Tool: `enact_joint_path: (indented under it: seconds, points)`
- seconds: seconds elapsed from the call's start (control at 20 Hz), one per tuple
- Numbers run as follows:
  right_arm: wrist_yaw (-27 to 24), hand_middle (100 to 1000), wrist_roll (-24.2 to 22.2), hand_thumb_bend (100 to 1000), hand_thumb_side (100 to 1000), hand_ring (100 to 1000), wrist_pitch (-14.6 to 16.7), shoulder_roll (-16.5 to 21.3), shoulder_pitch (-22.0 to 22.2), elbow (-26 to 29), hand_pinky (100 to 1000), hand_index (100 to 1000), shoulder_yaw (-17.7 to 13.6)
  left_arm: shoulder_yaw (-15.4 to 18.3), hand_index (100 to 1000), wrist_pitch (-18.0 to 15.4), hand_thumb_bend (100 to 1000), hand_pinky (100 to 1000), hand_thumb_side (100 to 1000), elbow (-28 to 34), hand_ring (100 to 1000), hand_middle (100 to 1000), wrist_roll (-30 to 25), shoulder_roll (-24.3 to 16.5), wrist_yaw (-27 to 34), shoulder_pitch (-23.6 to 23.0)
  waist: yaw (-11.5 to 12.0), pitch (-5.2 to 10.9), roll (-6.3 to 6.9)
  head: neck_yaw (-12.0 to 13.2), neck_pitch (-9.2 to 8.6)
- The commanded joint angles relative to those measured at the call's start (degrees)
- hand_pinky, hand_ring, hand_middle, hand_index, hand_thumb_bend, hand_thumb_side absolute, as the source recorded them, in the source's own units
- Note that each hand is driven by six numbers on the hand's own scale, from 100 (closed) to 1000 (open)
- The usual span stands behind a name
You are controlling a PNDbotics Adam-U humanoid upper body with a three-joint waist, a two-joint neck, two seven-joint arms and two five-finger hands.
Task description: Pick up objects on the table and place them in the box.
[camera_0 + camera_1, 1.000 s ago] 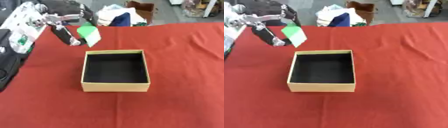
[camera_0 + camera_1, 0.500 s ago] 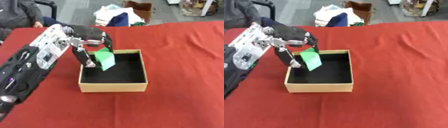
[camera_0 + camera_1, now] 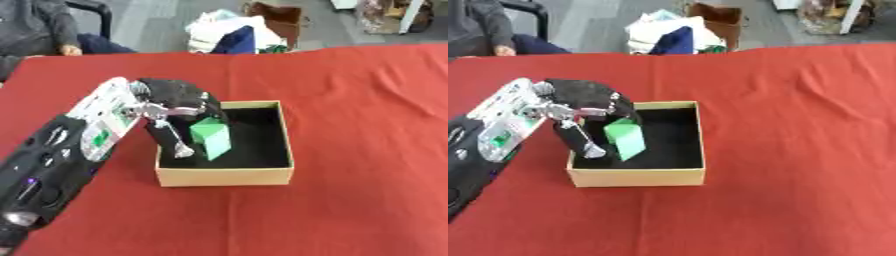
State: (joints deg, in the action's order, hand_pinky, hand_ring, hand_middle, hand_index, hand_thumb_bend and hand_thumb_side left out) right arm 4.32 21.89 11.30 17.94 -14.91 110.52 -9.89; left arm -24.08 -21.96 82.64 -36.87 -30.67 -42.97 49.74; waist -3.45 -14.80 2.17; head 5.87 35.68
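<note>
Even, bright light without glare; both views soft throughout, blurriest on the clutter toward twelve o'clock.

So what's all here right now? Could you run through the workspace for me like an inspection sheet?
Surface: table under a red cloth, slightly wrinkled.
Job's things: open cardboard box with a dark inside; green block over its left part.
Clutter: nothing seen on the cloth.
Hands: left hand letting go of the green block; right hand not in view.
Cables: nothing seen.
Surroundings: pile of white and blue fabric and a brown bag beyond the far edge.
</note>
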Motion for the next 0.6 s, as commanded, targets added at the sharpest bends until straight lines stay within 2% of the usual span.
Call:
enact_joint_path:
  seconds: [0.05, 0.2, 0.45, 0.6]
  points:
    - [-0.2, 799, 0.0, 100, 533, 763, 0.2, 1.0, -0.6, 0.7, 645, 905, -0.6, 2.1, 914, 1.1, 537, 870, 471, 4.7, 811, 778, 2.7, -4.1, -0.4, -0.3, 0.3, 0.92, -0.02, -0.2, -0.64]
    - [-0.1, 799, 0.0, 100, 533, 763, 0.2, 1.0, -0.6, 0.7, 645, 906, -0.6, 3.4, 929, 2.6, 657, 889, 586, 9.1, 824, 803, 5.0, -6.2, -0.5, -1.8, 0.4, 0.88, 0.04, -0.2, -0.66]
    - [-0.1, 799, 0.1, 100, 532, 763, 0.2, 1.1, -0.6, 0.7, 645, 906, -0.7, 6.3, 925, 4.7, 676, 882, 622, 14.4, 822, 803, 7.9, -8.5, 0.3, -4.6, 0.4, 0.94, -0.03, -0.2, -0.86]
    - [0.0, 798, 0.1, 100, 532, 764, 0.1, 1.1, -0.6, 0.6, 645, 906, -0.7, 8.7, 917, 6.2, 642, 866, 607, 17.7, 813, 792, 10.2, -9.7, 2.0, -6.4, 0.6, 0.97, -0.02, -0.4, -0.96]
